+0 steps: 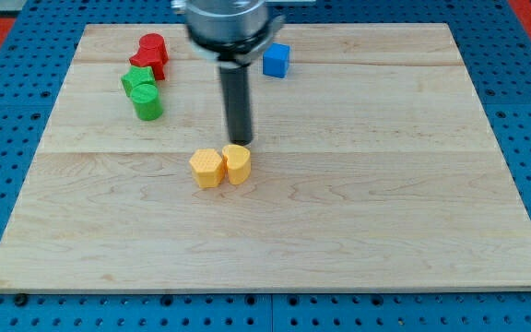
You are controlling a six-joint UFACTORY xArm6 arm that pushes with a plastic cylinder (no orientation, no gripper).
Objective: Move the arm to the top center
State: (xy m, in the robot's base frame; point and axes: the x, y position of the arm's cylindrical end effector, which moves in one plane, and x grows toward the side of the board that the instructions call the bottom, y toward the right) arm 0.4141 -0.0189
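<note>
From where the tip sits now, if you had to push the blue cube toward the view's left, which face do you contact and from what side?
No grip here, only a push. Contact the blue cube on its flat face toward the view's right, coming in from that side. My tip sits below it, just above the two yellow blocks, so I would probably loop round the cube's right first. Hit mid-face; an off-centre push would likely spin it.
</note>
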